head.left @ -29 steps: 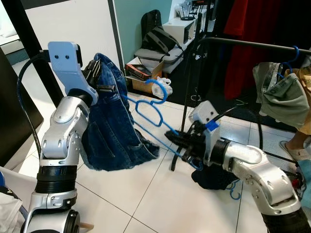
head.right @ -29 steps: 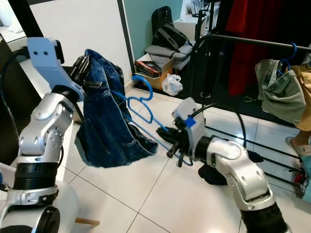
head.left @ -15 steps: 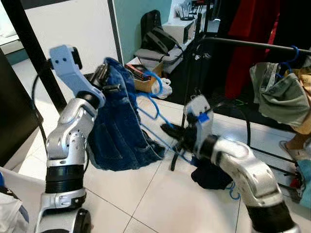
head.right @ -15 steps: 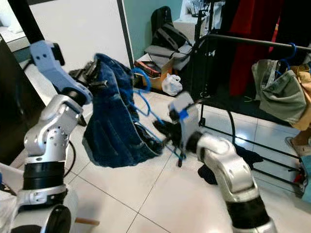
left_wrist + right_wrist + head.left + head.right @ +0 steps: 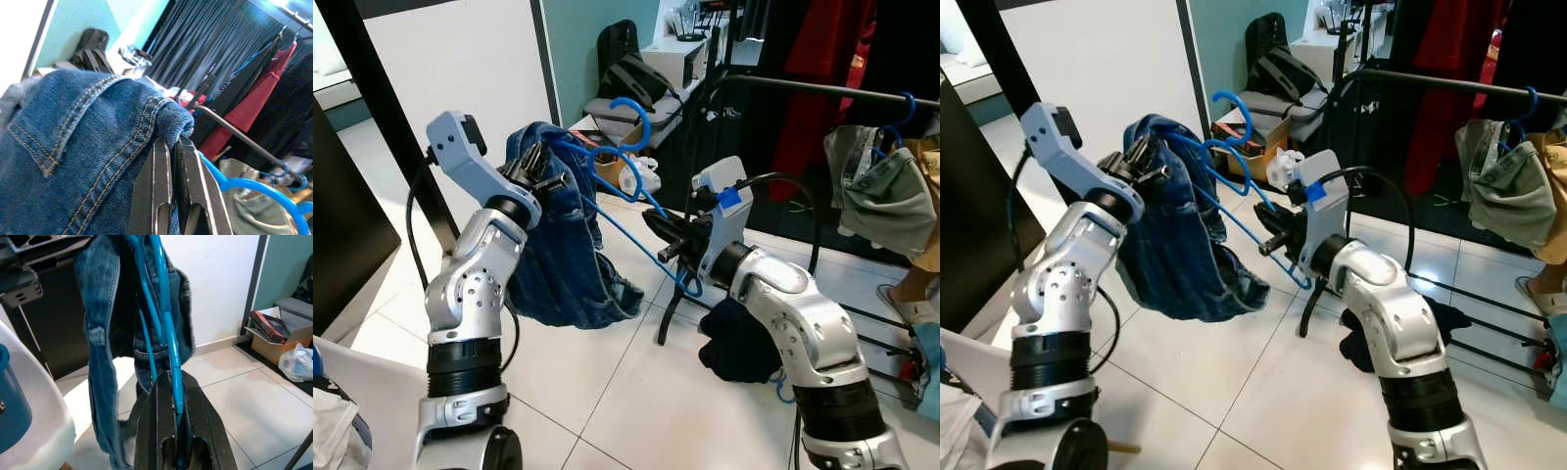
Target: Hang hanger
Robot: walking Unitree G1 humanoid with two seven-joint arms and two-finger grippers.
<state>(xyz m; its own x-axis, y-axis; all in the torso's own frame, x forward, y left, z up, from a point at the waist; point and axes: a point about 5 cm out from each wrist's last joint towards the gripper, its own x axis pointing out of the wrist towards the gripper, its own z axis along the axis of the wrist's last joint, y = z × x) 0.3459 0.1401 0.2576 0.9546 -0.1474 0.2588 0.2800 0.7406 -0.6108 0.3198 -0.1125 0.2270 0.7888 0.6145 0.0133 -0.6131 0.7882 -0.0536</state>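
Currently, on the left, the left gripper (image 5: 540,176) is raised at shoulder height with its fingers closed on a fold of the denim garment (image 5: 570,250), which is draped over the blue hanger (image 5: 628,191) and hangs below it. From that grip the hanger's long axis runs down and to the right, so that one lower corner is pinched between the closed fingers of the right gripper (image 5: 658,233), as is confirmed in the right wrist view, where the blue bar (image 5: 168,347) is seen passing between the two black fingers. The hook (image 5: 631,110) is pointed upward, between the two grippers. Further right, and well apart from the hook, the dark clothes rail (image 5: 822,90) is seen running level, with a grey-green garment (image 5: 881,196) already hung on it by another blue hook. The right arm is judged the nearer to the rail, so the hanger would have to be carried rightward and upward before the hook could be set over it.
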